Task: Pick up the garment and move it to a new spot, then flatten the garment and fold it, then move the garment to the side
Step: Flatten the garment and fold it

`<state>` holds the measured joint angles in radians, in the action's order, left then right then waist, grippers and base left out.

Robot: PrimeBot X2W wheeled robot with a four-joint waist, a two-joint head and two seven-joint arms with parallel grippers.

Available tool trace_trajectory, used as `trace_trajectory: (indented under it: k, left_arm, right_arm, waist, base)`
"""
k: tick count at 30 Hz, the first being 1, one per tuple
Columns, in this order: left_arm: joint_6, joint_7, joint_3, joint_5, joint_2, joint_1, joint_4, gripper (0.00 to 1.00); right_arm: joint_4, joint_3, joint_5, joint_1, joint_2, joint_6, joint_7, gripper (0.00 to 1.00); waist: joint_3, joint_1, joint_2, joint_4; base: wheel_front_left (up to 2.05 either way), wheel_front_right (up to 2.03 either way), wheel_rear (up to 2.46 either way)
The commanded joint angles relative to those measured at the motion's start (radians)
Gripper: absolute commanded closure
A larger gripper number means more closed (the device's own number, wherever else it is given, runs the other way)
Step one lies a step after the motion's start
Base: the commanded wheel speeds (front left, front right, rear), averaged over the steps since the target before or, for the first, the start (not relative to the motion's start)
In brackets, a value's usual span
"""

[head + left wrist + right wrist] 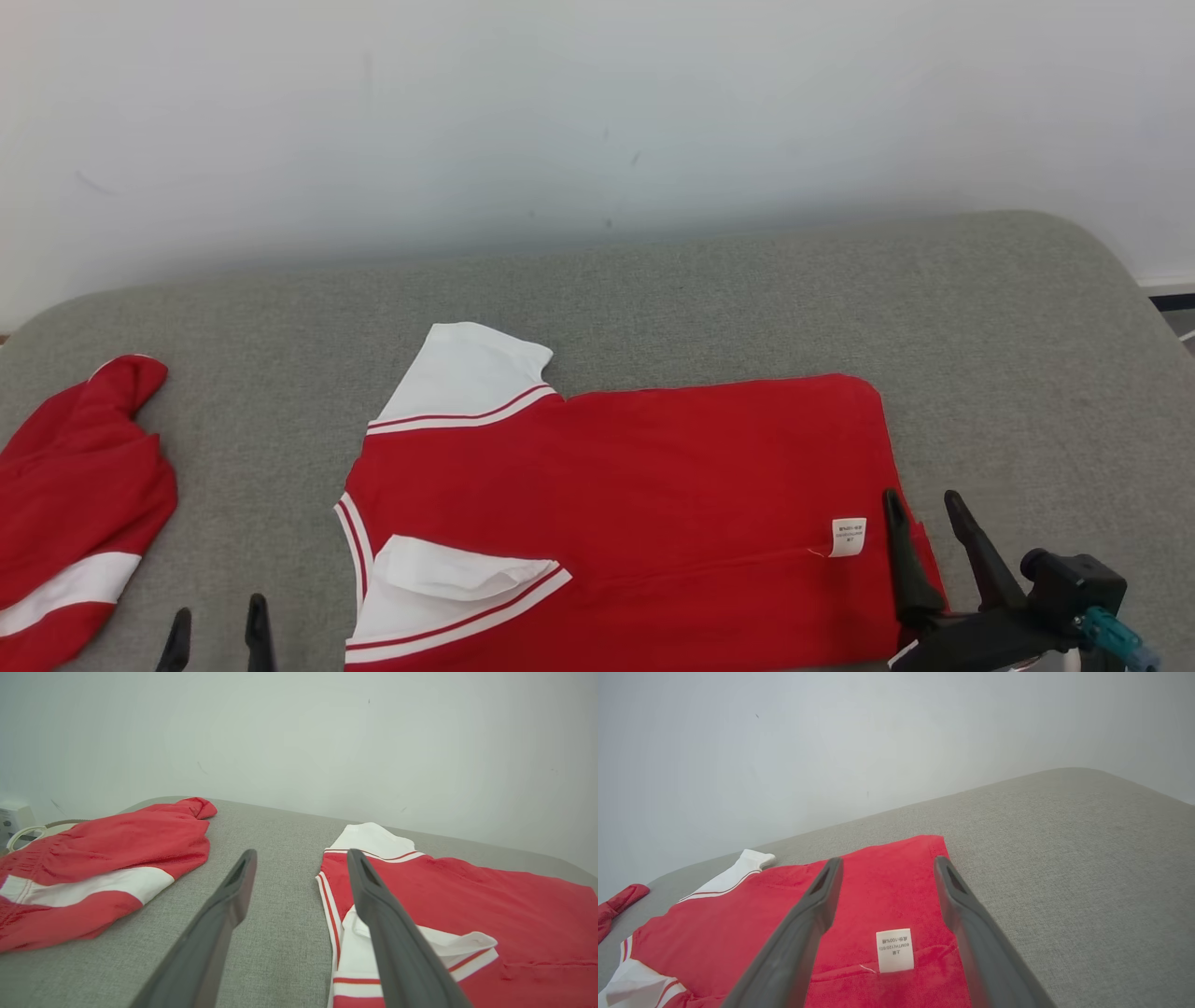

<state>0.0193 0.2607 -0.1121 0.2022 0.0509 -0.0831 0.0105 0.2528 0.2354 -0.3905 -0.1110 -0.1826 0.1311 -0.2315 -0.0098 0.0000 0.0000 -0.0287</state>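
The garment point(644, 495) is a red shirt with white, red-striped sleeves, lying flat on the grey cushioned surface point(653, 289) with a white label point(848, 537) near its right edge. It also shows in the left wrist view point(490, 914) and right wrist view point(878, 896). My right gripper point(924, 509) stands open over the garment's right edge, fingers either side of the label point(894, 949), holding nothing. My left gripper point(217, 623) is open just left of the garment's lower sleeve point(420, 952), over bare cushion, empty.
A second red garment with a white band point(75, 513) lies bunched at the far left, also in the left wrist view point(93, 872). A pale wall point(597, 112) rises behind the surface. Bare cushion stretches to the right of the shirt point(1087, 868).
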Motion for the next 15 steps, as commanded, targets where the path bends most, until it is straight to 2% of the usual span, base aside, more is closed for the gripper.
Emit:
trace_trajectory:
  k: [1,4,10,15]
  left_arm:
    - [-0.004,0.002,-0.012,-0.003,0.001,-0.013,0.005,0.00]
    - [-0.004,0.002,-0.021,0.001,0.000,-0.008,0.009,0.00]
    - [0.025,0.002,-0.029,-0.011,0.000,0.039,-0.019,0.00]
    - [0.053,0.002,-0.024,-0.025,0.030,0.114,-0.069,0.00]
  right_arm:
    - [-0.002,0.002,0.014,0.019,0.007,-0.001,-0.011,0.00]
    - [0.005,0.006,0.024,0.023,0.017,-0.001,-0.019,0.00]
    - [0.013,0.019,0.039,0.005,0.019,-0.001,-0.025,0.00]
    - [0.016,0.028,0.040,-0.019,0.023,-0.001,-0.026,0.00]
  waist:
    - [-0.001,0.0000,0.0000,0.005]
    - [-0.001,0.0000,0.0000,0.010]
    - [0.011,0.0000,0.0000,0.002]
    - [0.033,0.0000,0.0000,-0.028]
  base:
    - [0.00,0.00,0.00]
    - [0.00,0.00,0.00]
    - [0.00,0.00,0.00]
    - [0.00,0.00,0.00]
